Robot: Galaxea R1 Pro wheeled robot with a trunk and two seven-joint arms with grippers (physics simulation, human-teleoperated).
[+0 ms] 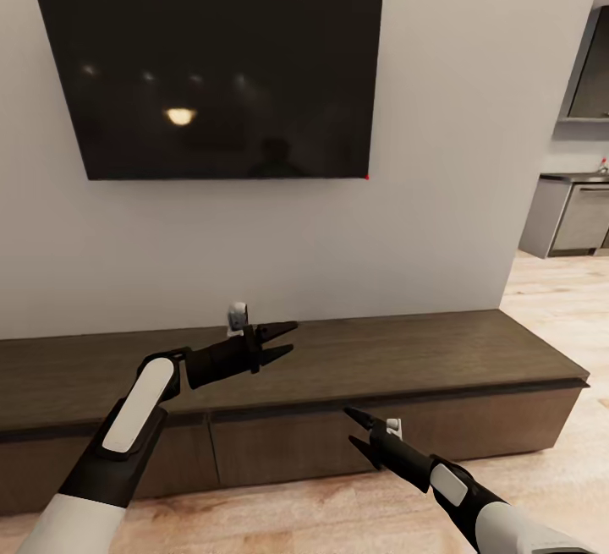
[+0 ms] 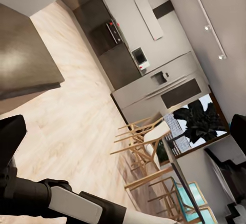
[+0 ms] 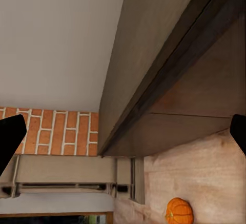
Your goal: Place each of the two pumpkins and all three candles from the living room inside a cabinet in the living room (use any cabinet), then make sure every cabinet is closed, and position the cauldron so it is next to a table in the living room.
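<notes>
Dark-brown wood runs the full width of my head view: the cabinet, long and low against the grey wall, its drawer fronts all flush and shut as far as I can see. Its right end stops at the wall's corner, with pale plank floor open beyond it toward the kitchen units.

From the left, my left gripper is held up in front of the cabinet, fingers spread and holding nothing. There is bare top behind it. Above, the black TV is mounted well clear of the top.

Further right and lower, my right gripper sits in front of the drawer fronts, higher than the cabinet top, fingers apart and empty. Its wrist camera looks along the cabinet's front edge to a brick wall, and one pumpkin lies on the floor beside the cabinet's base, well apart from the fingers.

The left wrist camera looks across open floor to wooden chairs.
</notes>
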